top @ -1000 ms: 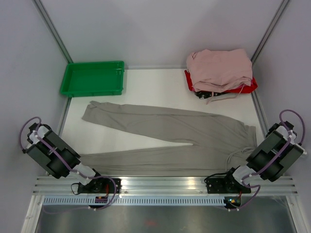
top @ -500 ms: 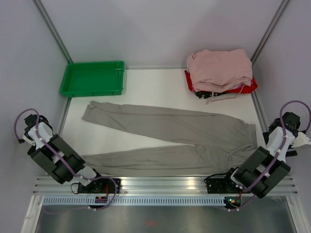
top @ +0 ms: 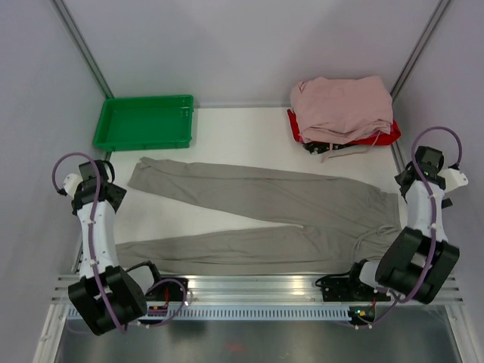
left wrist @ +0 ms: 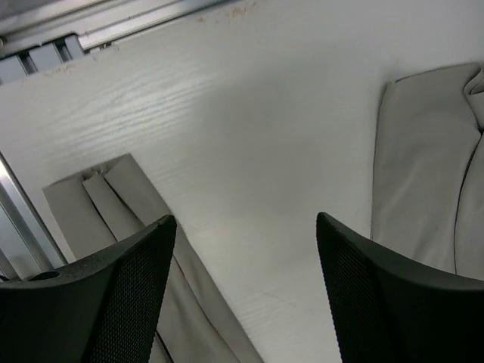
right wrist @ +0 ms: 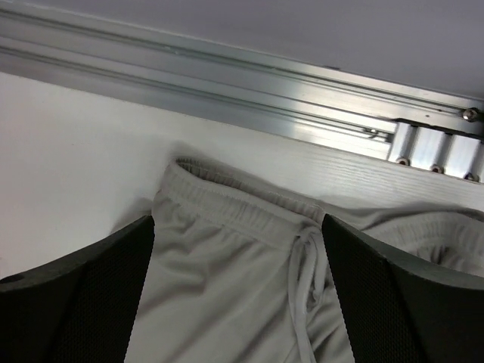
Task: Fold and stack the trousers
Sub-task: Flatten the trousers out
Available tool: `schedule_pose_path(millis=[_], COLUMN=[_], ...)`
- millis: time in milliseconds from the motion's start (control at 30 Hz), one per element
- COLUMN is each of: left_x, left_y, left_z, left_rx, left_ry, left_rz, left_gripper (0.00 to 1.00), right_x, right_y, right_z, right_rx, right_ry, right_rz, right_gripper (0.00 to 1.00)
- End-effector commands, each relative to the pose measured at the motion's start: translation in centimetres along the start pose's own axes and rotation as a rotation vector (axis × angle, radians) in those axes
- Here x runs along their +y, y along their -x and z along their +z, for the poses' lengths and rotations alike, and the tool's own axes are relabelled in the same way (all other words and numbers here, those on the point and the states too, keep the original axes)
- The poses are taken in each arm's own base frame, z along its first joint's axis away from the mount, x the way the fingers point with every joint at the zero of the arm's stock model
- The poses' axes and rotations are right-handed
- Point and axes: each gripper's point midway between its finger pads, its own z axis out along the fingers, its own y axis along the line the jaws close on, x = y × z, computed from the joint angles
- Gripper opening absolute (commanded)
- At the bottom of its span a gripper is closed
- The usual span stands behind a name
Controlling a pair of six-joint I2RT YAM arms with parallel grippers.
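Note:
The grey-beige trousers (top: 287,212) lie spread flat across the table, waist at the right and both legs running left. My left gripper (top: 115,195) hangs open over the bare table between the two leg ends. In the left wrist view that gripper (left wrist: 246,291) has nothing between its fingers; one leg hem (left wrist: 106,197) lies at the left and the other (left wrist: 423,166) at the right. My right gripper (top: 403,184) is open above the waist end. In the right wrist view the waistband and drawstring (right wrist: 306,257) lie below the open gripper (right wrist: 238,291), untouched.
A green tray (top: 144,121) stands at the back left. Pale pink garments (top: 340,106) are piled on a red tray (top: 389,134) at the back right. Aluminium rails (right wrist: 227,68) run along the table's side edges and the near edge (top: 257,286).
Both arms have swung from their folded positions at the near corners out over the table's sides. Both grippers went from shut to open.

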Motion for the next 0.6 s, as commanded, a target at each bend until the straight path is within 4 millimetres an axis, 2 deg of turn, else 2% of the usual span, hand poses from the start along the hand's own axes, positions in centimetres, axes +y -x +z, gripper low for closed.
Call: schedule_pose_path(millis=[0,100,200,367,467,567], left_x=[-0.4,-0.3,-0.5,0.1,0.4,-0.2], left_y=[-1.4,-1.9,-2.3,-3.0,-3.3,-3.5], left_z=[-1.0,-1.5,-2.2,-2.9,-2.9,-2.7], left_rx=[0.007,0.015,0.037,0.038,0.03,0.04], left_ry=[-0.081,-0.11,-0.146,-0.173,-0.186,-0.219], left_rz=[-0.165,-0.122,-0.077,-0.06,-0.046,-0.017], left_gripper=[0.8,0.81,0.81,0.82,0.83,0.83], right_x=[5.8,8.5,9.4,11.2,11.9,12.0], right_y=[2.3,2.1,1.7,2.6,1.7,0.2], right_z=[0.5,0.7,1.4,1.2,0.9,0.7], right_rx=[-0.08,-0.088,-0.089,-0.129,-0.093,-0.066], right_ry=[0.095,0.152,0.169,0.23,0.278,0.295], right_rz=[-0.03,-0.048,-0.023,-0.079,-0.058,-0.076], right_gripper=[0.98,0.98,0.98,0.98,0.98,0.98])
